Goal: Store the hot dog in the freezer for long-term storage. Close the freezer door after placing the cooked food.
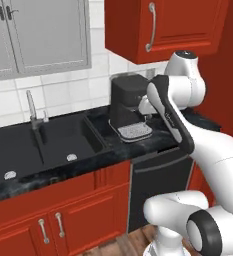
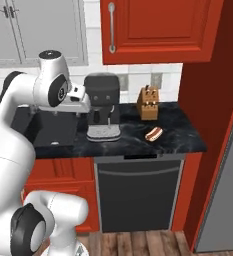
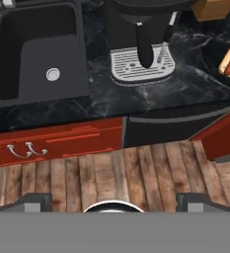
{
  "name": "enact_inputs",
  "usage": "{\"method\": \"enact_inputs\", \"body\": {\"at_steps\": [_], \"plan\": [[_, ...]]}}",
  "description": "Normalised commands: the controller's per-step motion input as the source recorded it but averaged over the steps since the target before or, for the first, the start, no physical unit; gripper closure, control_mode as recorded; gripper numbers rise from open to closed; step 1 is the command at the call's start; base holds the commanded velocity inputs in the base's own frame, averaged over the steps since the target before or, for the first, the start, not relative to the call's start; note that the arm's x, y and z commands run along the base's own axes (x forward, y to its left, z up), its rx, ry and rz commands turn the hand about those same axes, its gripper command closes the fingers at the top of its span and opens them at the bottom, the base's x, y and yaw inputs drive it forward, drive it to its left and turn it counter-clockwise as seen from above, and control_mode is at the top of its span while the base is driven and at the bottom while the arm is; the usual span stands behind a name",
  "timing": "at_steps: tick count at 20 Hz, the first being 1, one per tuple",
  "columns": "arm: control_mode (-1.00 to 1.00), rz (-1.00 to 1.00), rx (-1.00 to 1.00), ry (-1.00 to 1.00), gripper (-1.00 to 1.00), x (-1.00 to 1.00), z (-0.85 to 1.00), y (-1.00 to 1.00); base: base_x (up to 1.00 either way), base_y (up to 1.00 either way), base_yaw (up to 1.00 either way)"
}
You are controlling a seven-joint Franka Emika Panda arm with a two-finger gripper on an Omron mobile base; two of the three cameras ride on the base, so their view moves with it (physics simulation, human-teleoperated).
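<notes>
Left base view: the arm bends in front of the black coffee machine point(image 1: 126, 107) on the dark counter point(image 1: 63, 160).

Right base view: the hot dog point(image 2: 153, 133) lies on the counter right of the coffee machine, before the knife block point(image 2: 148, 103).

Hand view: the gripper point(image 3: 114, 199) hangs over the wooden floor point(image 3: 111, 173), fingers wide apart and empty; the hot dog sits right of the coffee machine.

Black coffee machine point(image 2: 102, 105) on dark marble counter point(image 2: 178, 142); wooden knife block point(image 2: 148, 103) near it; black sink point(image 3: 35, 54) beside; dishwasher point(image 2: 138, 197) below.
</notes>
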Motion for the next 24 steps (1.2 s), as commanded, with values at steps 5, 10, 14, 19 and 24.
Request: {"method": "enact_inputs", "body": {"at_steps": [5, 10, 14, 19, 24], "plan": [[1.0, 0.0, 0.0, 0.0, -1.0, 0.0, 0.0, 0.0, -0.13, -0.2, -0.41], [1.0, 0.0, 0.0, 0.0, -1.0, 0.0, 0.0, 0.0, -0.11, -0.09, -0.48], [1.0, 0.0, 0.0, 0.0, -1.0, 0.0, 0.0, 0.0, -0.02, -0.01, -0.51], [1.0, 0.0, 0.0, 0.0, -1.0, 0.0, 0.0, 0.0, 0.01, 0.0, -0.41], [1.0, 0.0, 0.0, 0.0, -1.0, 0.0, 0.0, 0.0, 0.15, 0.0, -0.17]]}}
